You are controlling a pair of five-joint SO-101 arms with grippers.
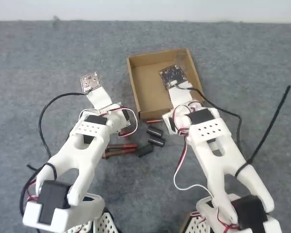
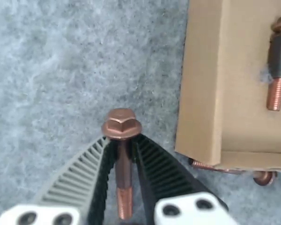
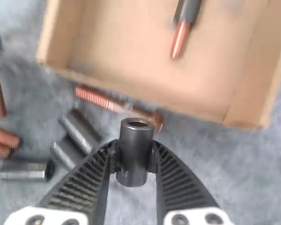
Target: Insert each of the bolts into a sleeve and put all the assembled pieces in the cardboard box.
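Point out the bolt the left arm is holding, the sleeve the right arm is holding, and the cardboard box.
held bolt (image 2: 123, 161), left wrist view, mid shank.
held sleeve (image 3: 135, 152), right wrist view, outer wall.
cardboard box (image 1: 148, 87), high view, bare floor.

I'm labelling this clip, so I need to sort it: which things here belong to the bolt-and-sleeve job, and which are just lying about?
Job: bolt in left gripper; sleeve in right gripper; cardboard box; assembled piece inside it; loose sleeves; loose bolts.
Lying about: grey carpet; black cable.
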